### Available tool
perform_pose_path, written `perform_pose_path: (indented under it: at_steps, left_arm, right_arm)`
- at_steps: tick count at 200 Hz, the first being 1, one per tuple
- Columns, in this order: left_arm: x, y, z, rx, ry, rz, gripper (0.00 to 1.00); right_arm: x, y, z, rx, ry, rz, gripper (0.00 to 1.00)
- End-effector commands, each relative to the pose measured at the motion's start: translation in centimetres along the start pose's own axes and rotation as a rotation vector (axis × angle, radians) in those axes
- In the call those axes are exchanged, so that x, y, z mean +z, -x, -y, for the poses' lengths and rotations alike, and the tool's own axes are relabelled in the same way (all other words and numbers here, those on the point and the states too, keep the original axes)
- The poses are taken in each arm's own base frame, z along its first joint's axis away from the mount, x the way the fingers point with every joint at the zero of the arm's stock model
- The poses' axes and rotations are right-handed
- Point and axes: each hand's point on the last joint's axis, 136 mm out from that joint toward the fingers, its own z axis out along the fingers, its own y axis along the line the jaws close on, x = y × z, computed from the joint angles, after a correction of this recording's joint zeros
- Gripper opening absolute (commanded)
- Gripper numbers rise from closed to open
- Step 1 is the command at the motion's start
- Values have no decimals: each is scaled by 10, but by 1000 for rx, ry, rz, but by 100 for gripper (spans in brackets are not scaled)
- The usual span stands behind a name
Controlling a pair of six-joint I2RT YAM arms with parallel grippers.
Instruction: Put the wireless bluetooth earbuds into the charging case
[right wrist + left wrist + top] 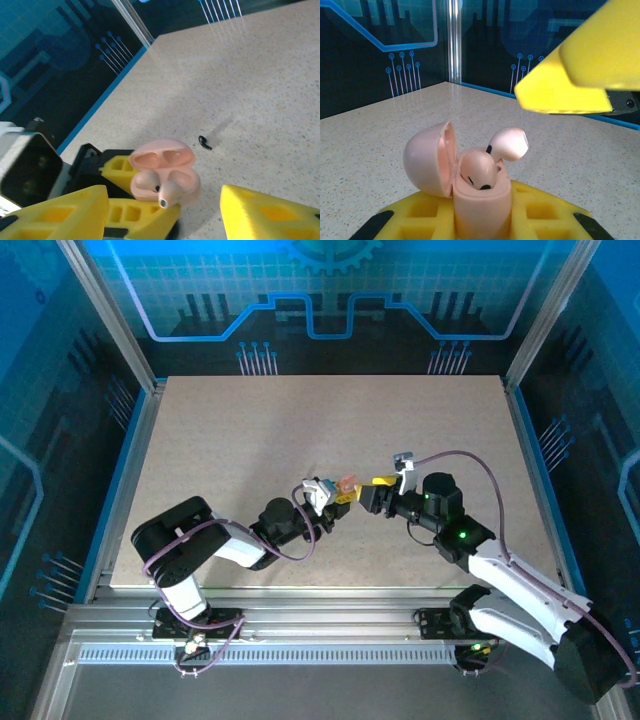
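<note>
My left gripper (482, 222) is shut on the pink charging case (482, 200), holding it upright above the table with its lid (427, 157) swung open. One pale pink earbud (477, 170) sits in its socket. A second pale earbud (509, 143) stands tilted and half out of the other socket (167, 192). A tiny black stemmed earbud (204, 143) lies on the table beyond the case. My right gripper (165, 212) is open just in front of the case (172, 175), its yellow fingers (265, 215) wide apart and holding nothing. In the top view the two grippers (325, 502) (378, 490) meet at the table's middle.
The speckled beige tabletop (300, 430) stretches to metal frame rails (130, 470) and blue patterned walls. A yellow finger (570, 70) of the right gripper hangs above and to the right of the case in the left wrist view.
</note>
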Motion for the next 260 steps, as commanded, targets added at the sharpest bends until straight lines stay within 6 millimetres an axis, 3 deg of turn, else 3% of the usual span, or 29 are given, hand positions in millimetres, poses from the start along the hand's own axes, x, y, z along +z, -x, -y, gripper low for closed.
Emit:
perform_pose_path:
  at_steps: [1, 77, 129, 180, 214, 232, 260]
  left_arm:
    - [1, 29, 3, -4, -11, 89, 22]
    - [2, 30, 5, -8, -21, 91, 22]
    - [1, 30, 6, -11, -26, 91, 22]
    - [-2, 32, 11, -11, -53, 94, 22]
    - [-5, 34, 15, -3, -72, 97, 22]
    - [-6, 36, 19, 2, -101, 101, 22]
    - [-9, 36, 40, 50, -223, 102, 22]
  right_arm:
    - [1, -10, 5, -2, -3, -60, 61]
    - [12, -12, 4, 12, 37, -85, 60]
    - [12, -11, 23, 57, -33, -82, 58]
    - [18, -6, 28, 73, -22, -84, 57]
    - [8, 1, 37, 68, -11, -65, 57]
    - [1, 7, 30, 34, 52, -56, 57]
    - [-14, 15, 1, -63, 234, -60, 61]
